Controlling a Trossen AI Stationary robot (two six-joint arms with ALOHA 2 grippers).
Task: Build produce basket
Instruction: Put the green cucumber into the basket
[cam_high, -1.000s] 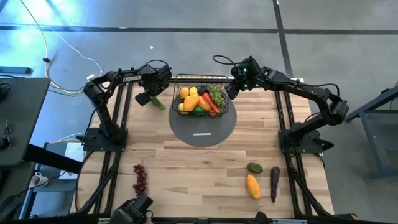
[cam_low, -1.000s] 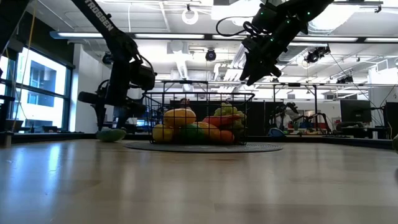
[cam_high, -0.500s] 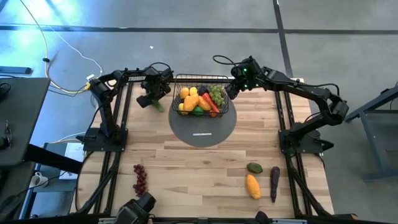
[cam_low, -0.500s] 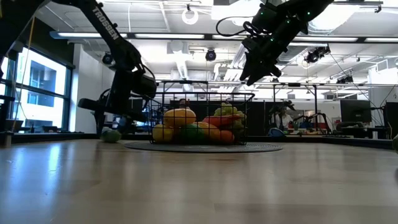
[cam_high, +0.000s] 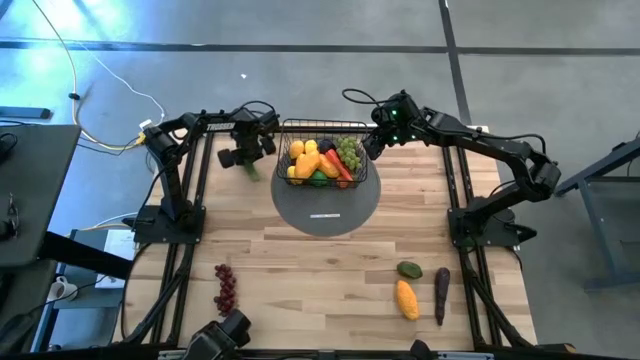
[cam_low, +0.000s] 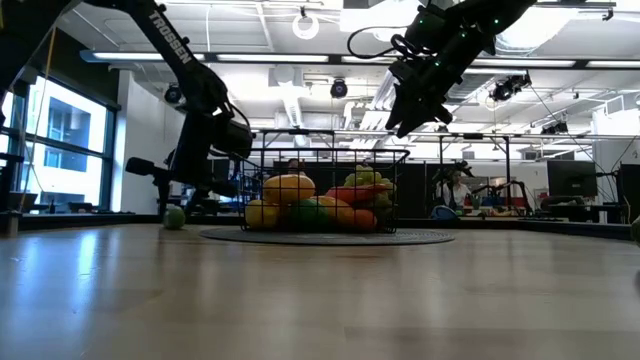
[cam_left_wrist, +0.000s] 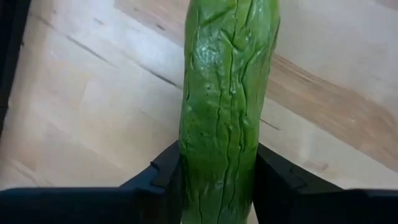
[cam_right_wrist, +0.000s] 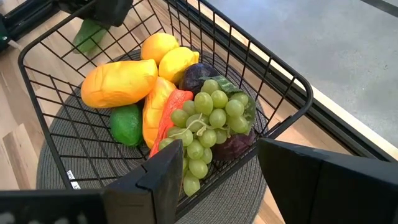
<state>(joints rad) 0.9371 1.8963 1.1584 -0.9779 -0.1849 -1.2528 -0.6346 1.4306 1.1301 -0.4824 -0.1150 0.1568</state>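
High view: black wire basket (cam_high: 322, 160) sits on a grey round mat (cam_high: 327, 205) near the bench's (cam_high: 320, 270) far edge, mid-width. Inside: yellow lemons, orange mangoes, green grapes, sth red. Left hand (cam_high: 247, 160) hangs just beside the basket's left side, w/ a green cucumber (cam_high: 251, 169) under it. Right hand (cam_high: 372, 142) hovers at the basket's far right corner. Red grapes (cam_high: 226, 288) lie near the bench's front left corner; an avocado-like green piece (cam_high: 409, 270), an orange mango (cam_high: 406, 299) and a dark eggplant (cam_high: 441, 294) lie toward the front right corner. White tag on the mat, too small to read.

Low view: "TROSSEN" in white on the left arm (cam_low: 168, 35). Cucumber end touches the bench left of the basket. Right hand is up above the basket's rim.

Left wrist view: left hand's fingers (cam_left_wrist: 277, 177) pinch the cucumber, one on each side, touching; it reaches out over the wood.

Right wrist view: right hand's fingers (cam_right_wrist: 165, 177) spread, nothing between them. Basket below holds 2 lemons, mangoes, green grapes, a purple plum, a green fruit.
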